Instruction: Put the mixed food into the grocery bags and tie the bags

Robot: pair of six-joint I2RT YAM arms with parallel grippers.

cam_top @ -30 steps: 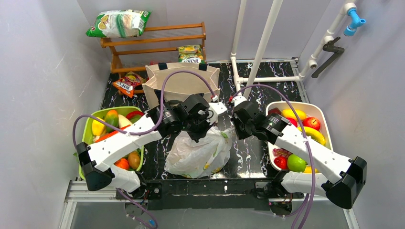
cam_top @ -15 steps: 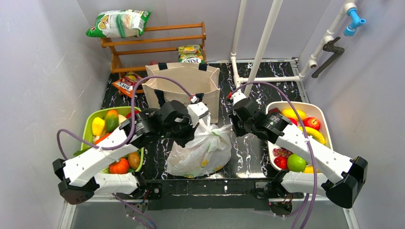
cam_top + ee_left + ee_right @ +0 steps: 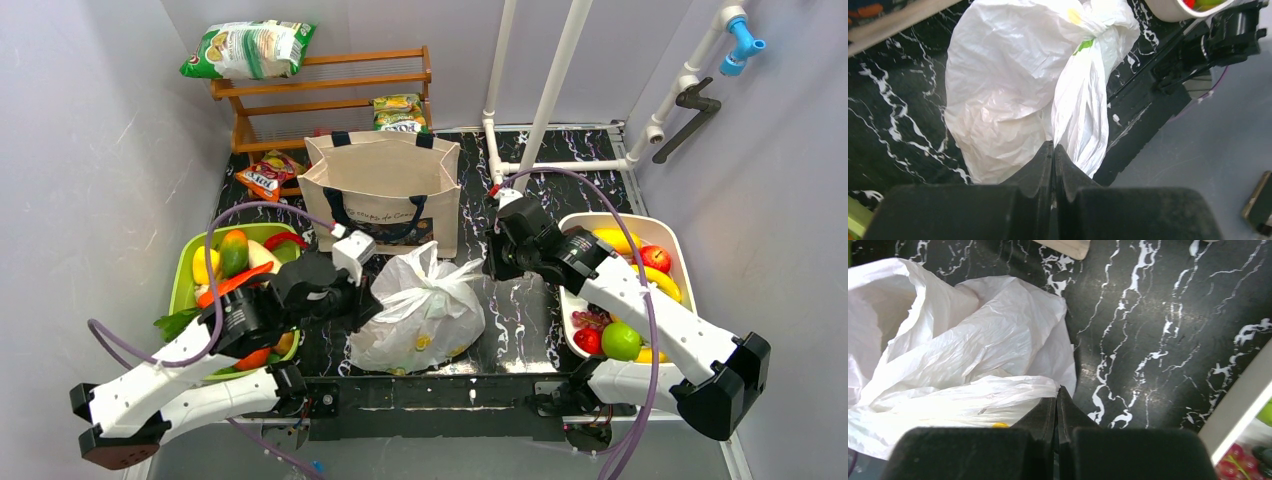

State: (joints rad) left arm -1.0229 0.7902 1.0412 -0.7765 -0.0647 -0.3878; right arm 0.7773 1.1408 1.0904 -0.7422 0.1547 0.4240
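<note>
The white plastic bag (image 3: 420, 312) lies bunched mid-table, with yellow food showing faintly through it. My left gripper (image 3: 373, 305) sits at its left side; in the left wrist view the left gripper (image 3: 1053, 148) is shut on a twisted strip of the plastic bag (image 3: 998, 85) that runs out from a knot. My right gripper (image 3: 489, 267) is at the bag's right ear; in the right wrist view the right gripper (image 3: 1057, 390) is shut on a flap of the plastic bag (image 3: 973, 350). Behind stands the beige canvas tote (image 3: 385, 180), open and upright.
A green tray (image 3: 184, 282) of fruit and vegetables lies left, partly under my left arm. A white tray (image 3: 676, 242) of fruit lies right. Snack packets (image 3: 268, 178) sit by a wooden rack (image 3: 330, 88) at the back. White pipes (image 3: 545, 100) rise behind the right arm.
My left arm has swung toward the front and to the left, drawing its strip of the bag from above the bag to its left side and uncovering the tote. The right gripper has barely shifted.
</note>
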